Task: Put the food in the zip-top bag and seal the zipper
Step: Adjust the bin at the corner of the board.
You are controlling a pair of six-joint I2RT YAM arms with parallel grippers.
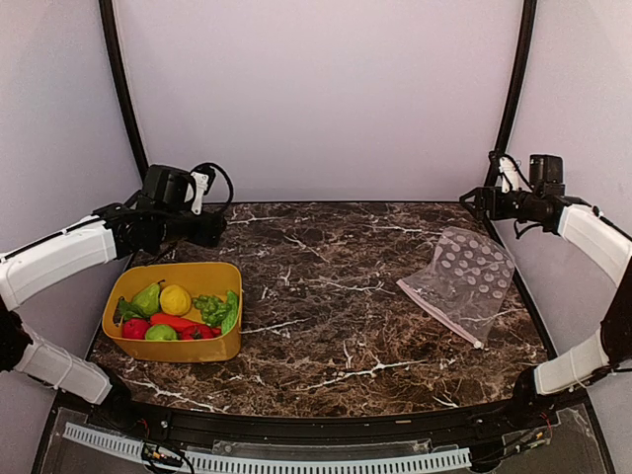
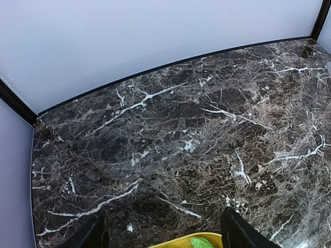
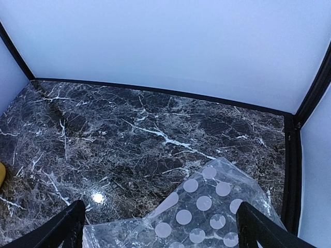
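The toy food lies in a yellow tub (image 1: 128, 286) at the left: a green pear (image 1: 147, 297), a yellow lemon (image 1: 176, 299), a red tomato (image 1: 135, 328), a lime (image 1: 160, 333), a long red vegetable (image 1: 178, 322) and leafy greens (image 1: 215, 308). The clear dotted zip-top bag (image 1: 462, 279) lies flat at the right, its pale zipper (image 1: 437, 318) along the near-left edge. My left gripper (image 1: 219, 228) hovers open and empty beyond the tub. My right gripper (image 1: 468, 204) hovers open and empty above the bag's far end (image 3: 207, 206).
The tub's rim (image 2: 181, 242) and a bit of green food (image 2: 202, 243) show at the bottom of the left wrist view. White walls and black frame posts (image 1: 510, 94) enclose the dark marble table (image 1: 336, 296).
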